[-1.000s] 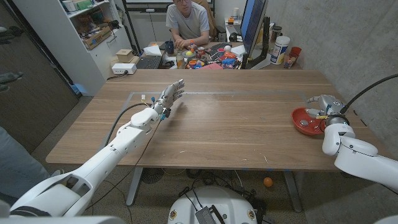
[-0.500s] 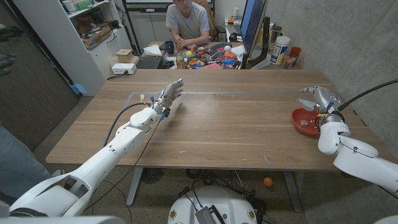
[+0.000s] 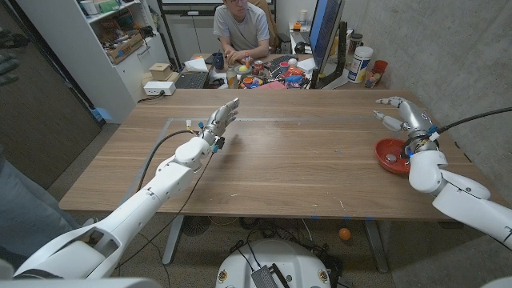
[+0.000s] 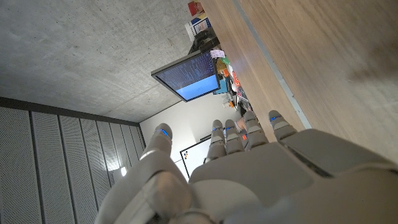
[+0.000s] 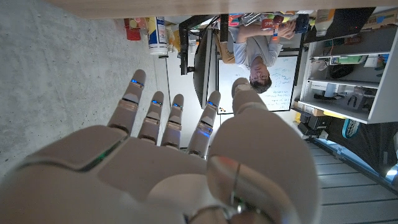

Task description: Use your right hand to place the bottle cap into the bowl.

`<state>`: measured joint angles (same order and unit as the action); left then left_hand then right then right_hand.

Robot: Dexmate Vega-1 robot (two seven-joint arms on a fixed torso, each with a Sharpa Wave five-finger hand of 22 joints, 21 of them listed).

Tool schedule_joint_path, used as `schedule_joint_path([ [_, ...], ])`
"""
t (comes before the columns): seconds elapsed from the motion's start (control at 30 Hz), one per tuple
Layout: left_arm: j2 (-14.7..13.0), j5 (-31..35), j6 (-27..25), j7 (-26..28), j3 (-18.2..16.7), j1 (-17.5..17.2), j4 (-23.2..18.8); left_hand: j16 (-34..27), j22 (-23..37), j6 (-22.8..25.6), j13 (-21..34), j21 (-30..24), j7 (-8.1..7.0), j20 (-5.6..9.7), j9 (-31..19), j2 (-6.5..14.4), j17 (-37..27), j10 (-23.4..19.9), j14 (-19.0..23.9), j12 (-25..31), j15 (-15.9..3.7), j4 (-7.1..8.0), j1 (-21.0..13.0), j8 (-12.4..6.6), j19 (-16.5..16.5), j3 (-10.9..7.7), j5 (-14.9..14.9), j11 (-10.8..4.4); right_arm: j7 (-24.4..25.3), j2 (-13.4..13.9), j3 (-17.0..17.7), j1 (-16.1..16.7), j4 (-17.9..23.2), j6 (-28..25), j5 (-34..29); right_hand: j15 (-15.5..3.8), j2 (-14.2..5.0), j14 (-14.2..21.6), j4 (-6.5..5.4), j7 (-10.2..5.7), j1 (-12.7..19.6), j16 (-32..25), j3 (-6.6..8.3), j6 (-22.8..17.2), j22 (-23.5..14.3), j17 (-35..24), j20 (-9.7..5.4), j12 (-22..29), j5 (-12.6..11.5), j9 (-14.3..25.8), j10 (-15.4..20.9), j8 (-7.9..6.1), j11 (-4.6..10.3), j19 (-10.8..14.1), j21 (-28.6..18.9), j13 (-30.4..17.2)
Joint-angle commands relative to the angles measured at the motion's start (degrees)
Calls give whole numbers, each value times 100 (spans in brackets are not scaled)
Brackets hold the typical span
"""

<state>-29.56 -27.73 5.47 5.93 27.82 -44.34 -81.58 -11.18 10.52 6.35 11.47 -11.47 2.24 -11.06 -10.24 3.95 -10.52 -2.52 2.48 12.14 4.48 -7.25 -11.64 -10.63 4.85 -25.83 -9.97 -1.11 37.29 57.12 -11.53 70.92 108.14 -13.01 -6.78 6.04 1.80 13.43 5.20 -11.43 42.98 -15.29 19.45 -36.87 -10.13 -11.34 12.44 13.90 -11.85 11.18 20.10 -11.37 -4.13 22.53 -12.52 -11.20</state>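
Note:
A red bowl (image 3: 387,147) sits near the table's right edge, with a small pale thing (image 3: 390,158), likely the bottle cap, inside it. My right hand (image 3: 398,114) is raised above the bowl's far side, fingers spread and holding nothing; the right wrist view shows its fingers (image 5: 163,115) straight and apart. My left hand (image 3: 220,120) hovers over the table's left middle, fingers extended and apart, nothing in it; its fingers (image 4: 239,134) reach out in the left wrist view.
A person (image 3: 242,28) sits behind the table's far edge at a cluttered desk with toys (image 3: 276,76) and a monitor (image 3: 324,28). A white canister (image 3: 361,63) stands at the back right. A concrete wall runs along the right side.
My right hand has lifted off the bowl and risen away from it, its fingers closing slightly. The pale cap now lies in the bowl. The left hand barely moved.

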Motion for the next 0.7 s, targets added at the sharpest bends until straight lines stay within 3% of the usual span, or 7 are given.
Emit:
schedule_joint_path([
  [0.03, -188, -8, 10, -59, -130, -23, -139, 27, 25, 46, 12, -24, -9, 23, -19, 39, -19, -60, -15, 34, -32, 2, 2, -26, 16, -53, 9, -1, -343, -644, 41, -356, -558, 1427, 419, -3, -13, 100, -54, 92, -140, -37, -22, -20, -10, -19, -10, 11, 13, 3, 119, 2, 2, 104, -29, 7],
  [0.1, -246, -24, 60, -121, -168, -32, -123, 27, 25, 45, 12, -23, -7, 38, -19, 40, -18, -61, -15, 34, -29, 2, 2, -26, 19, -54, 9, 3, -548, -755, 11, -452, -721, 1765, 625, 108, -17, 129, -54, 181, -171, -23, -27, -32, -9, -10, -34, -15, 5, 0, 124, 1, -43, 225, -55, 10],
  [0.17, -299, -38, 100, -180, -198, -42, -103, 26, 24, 46, 12, -20, -6, 76, -19, 40, -18, -59, -16, 33, -41, 1, 2, -26, 28, -55, 9, 12, -714, -905, -36, -552, -876, 2045, 820, 130, -51, 131, -21, 247, -134, 6, 5, 54, -6, 1, -60, -67, -10, -4, 67, 38, -137, 388, -92, 14],
  [0.27, -356, -64, 152, -242, -238, -69, -86, 27, 24, 47, 12, -18, 0, 129, -19, 40, -17, -66, -19, 35, -48, 0, 1, -26, 36, -56, 9, 24, -986, -1093, -114, -703, -1075, 2373, 1085, 137, -57, 170, -12, 271, -136, 8, 10, 112, -4, 6, -78, -84, -14, -6, 63, 57, -147, 498, -119, 15],
  [0.7, -578, -191, 244, -275, -408, -395, -275, 26, 21, 50, 11, -15, 16, 200, -19, 42, -14, -66, -21, 32, -53, -3, -3, -27, 52, -62, 8, 47, -1380, -1668, -500, -1377, -1441, 2689, 1244, 26, -133, 292, -16, 308, -172, 6, 27, 178, 7, -1, -106, -108, -12, -9, 126, 60, -171, 872, -198, 19],
])
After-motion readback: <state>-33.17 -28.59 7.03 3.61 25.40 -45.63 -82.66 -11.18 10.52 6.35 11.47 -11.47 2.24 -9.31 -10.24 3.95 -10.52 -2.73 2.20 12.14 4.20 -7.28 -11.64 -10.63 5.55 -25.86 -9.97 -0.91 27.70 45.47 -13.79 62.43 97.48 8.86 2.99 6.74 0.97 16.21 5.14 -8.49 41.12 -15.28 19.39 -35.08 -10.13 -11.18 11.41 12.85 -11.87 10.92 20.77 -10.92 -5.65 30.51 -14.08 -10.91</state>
